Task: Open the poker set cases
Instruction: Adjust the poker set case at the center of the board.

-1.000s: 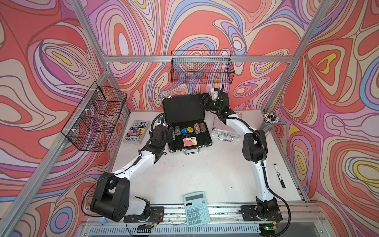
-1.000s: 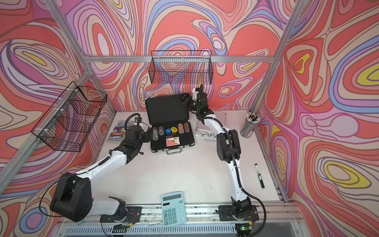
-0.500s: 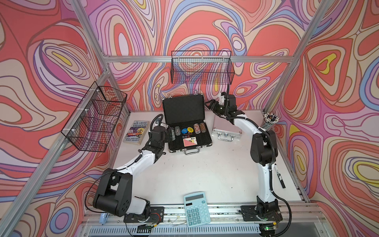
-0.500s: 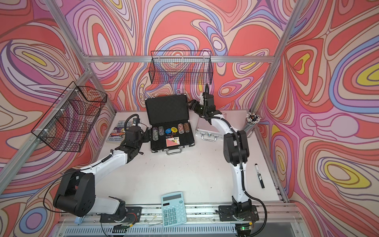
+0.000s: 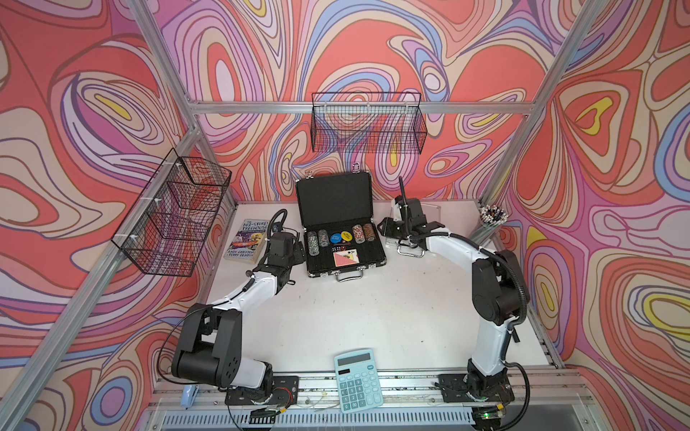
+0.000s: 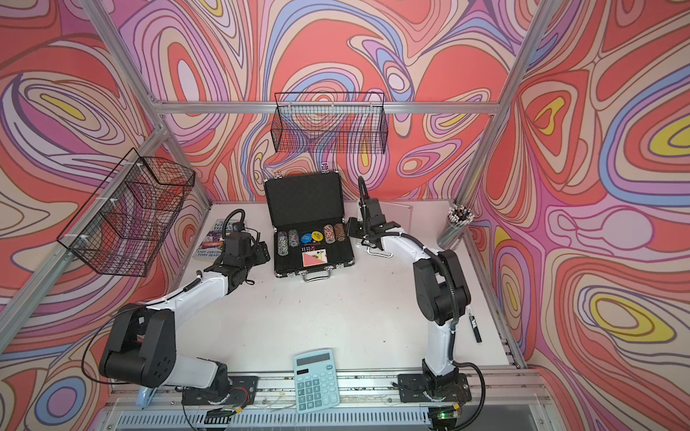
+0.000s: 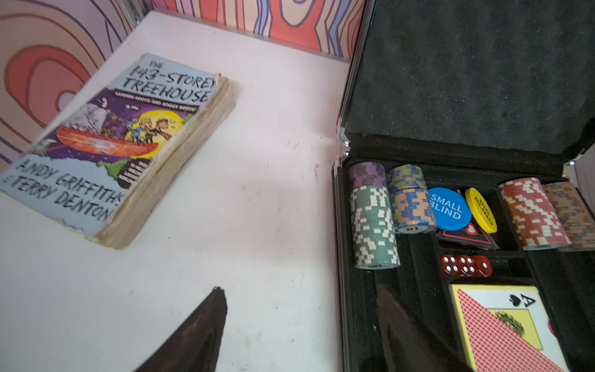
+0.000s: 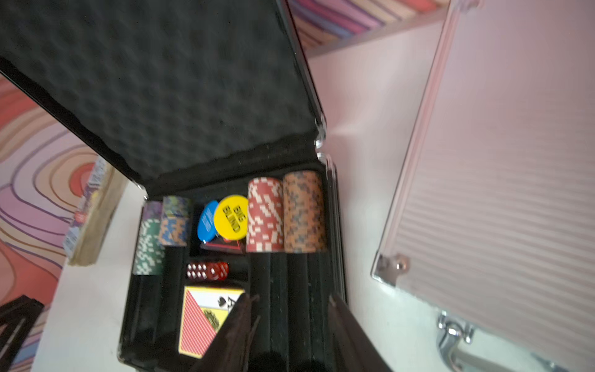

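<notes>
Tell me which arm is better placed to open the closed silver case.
Probably right: the right gripper hangs beside the silver case, while the left gripper sits beyond the open black case.

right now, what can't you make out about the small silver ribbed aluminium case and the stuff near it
small silver ribbed aluminium case: its latches are blurred and cut off by the picture's edge in the right wrist view; in both top views the right arm covers most of it.
black marker pen: its print is too small to read in a top view.
red-backed card deck: one corner is behind a finger of the right gripper in the right wrist view.
</notes>
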`<state>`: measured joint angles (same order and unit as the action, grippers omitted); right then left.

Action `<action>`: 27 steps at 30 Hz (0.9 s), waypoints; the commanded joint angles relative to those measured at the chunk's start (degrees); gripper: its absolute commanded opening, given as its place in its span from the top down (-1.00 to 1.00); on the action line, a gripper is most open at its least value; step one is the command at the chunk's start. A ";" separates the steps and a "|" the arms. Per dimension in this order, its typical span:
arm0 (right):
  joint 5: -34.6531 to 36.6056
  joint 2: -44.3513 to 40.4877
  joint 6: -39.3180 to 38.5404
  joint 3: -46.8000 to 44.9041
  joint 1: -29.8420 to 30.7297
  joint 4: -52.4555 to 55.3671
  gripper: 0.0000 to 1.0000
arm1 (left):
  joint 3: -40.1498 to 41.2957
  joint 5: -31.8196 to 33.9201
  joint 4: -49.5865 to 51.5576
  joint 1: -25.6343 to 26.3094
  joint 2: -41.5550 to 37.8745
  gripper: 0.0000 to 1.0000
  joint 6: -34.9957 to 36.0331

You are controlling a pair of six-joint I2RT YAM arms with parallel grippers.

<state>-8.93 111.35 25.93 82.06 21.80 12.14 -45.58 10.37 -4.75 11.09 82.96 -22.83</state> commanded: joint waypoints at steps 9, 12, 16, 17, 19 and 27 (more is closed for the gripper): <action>6.83 1.55 5.21 -8.72 2.25 -4.76 0.48 | 3.39 -6.66 4.94 -0.50 0.39 -0.11 -6.37; 7.09 2.20 7.35 -10.06 2.41 -6.46 0.47 | 2.47 -9.19 5.01 -0.55 1.76 -0.03 -5.99; 8.03 2.20 9.92 -11.80 3.00 -8.63 0.48 | 0.76 -13.34 4.44 -0.55 4.50 0.06 -5.26; 8.21 2.11 10.67 -12.19 3.15 -9.08 0.48 | 0.30 -14.36 4.38 -0.60 5.22 0.11 -4.94; 6.96 1.95 13.48 -13.65 3.16 -11.36 0.51 | -0.42 -15.35 4.06 -0.59 7.00 0.16 -4.95; 8.19 2.27 16.80 -15.29 4.51 -12.79 0.63 | -4.38 -15.01 5.01 -0.59 12.23 0.39 -5.05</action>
<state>-1.76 112.42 40.16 67.11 25.61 1.30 -47.57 -4.05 -0.97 10.81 93.69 -27.68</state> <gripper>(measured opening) 0.194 0.327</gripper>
